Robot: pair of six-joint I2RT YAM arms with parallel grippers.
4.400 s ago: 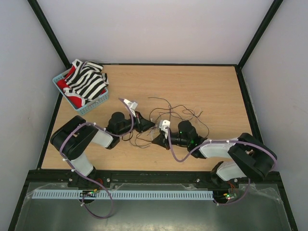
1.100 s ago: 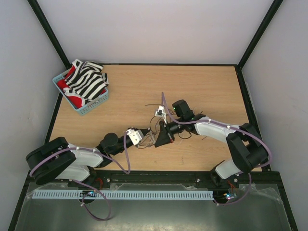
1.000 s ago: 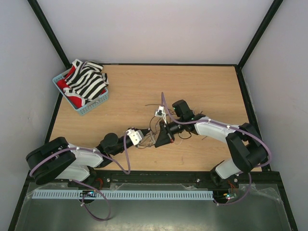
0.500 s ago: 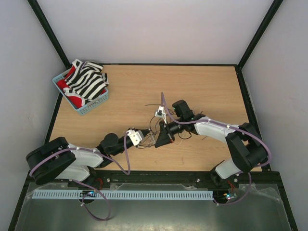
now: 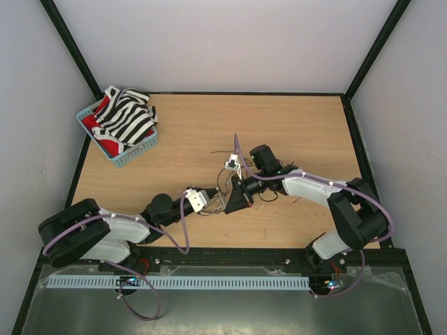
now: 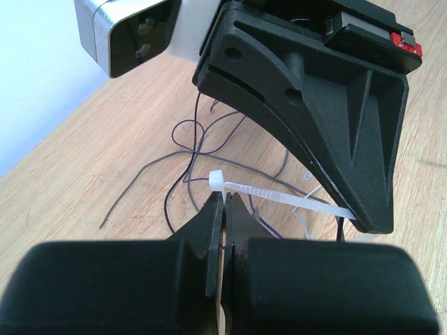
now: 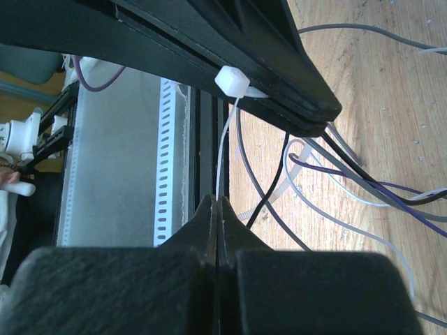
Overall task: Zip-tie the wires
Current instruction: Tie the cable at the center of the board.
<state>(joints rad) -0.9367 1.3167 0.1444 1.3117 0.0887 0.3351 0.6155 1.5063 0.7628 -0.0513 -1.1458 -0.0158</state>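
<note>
The left gripper (image 6: 225,201) is clamping shut on the zip tie (image 6: 279,198) just below its head; the right gripper (image 7: 214,204) is pinching shut on the same tie's tail; the 2 sets of fingertips are facing each other, almost meeting, and the tie's long axis is running straight between them, mostly back to front. The wires (image 6: 199,136) are lying loose on the tabletop (image 5: 300,125), around its middle toward the near edge, directly under and just beyond the tie, and both arms are equally near. Whether the strap is looping around any strands is not showing; the next move is likely depending on getting it around them first.
</note>
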